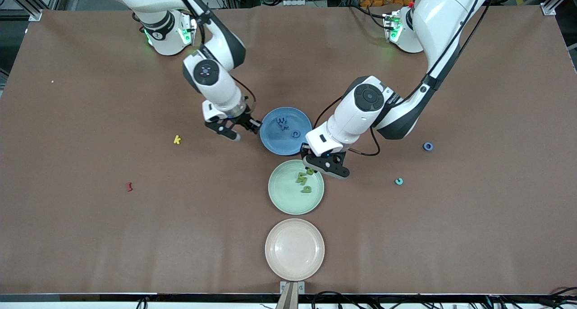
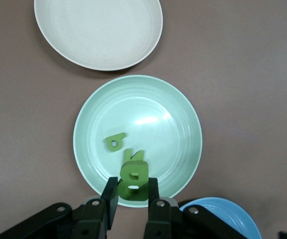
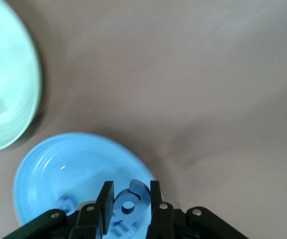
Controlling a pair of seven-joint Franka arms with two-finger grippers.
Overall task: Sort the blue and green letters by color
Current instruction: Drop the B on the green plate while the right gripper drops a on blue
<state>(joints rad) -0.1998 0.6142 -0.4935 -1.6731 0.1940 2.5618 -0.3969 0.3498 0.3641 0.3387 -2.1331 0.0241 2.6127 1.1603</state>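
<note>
Front view: right claw [image 1: 243, 131] hangs at the blue plate [image 1: 270, 142] rim, clamped on a blue letter [image 3: 128, 204]; left claw [image 1: 323, 163], over the green plate [image 1: 281, 196], pinches a green letter [image 2: 133, 180].

white arms, black joints, black claws

The brown table [image 1: 90, 219] has a matt, cloth-like cover. The round pale green plate [image 2: 178, 124], round blue plate [image 3: 48, 169] and round cream plate [image 2: 98, 30] look like smooth plastic with a soft sheen. The chunky green letter [image 2: 133, 180] looks matt.
</note>
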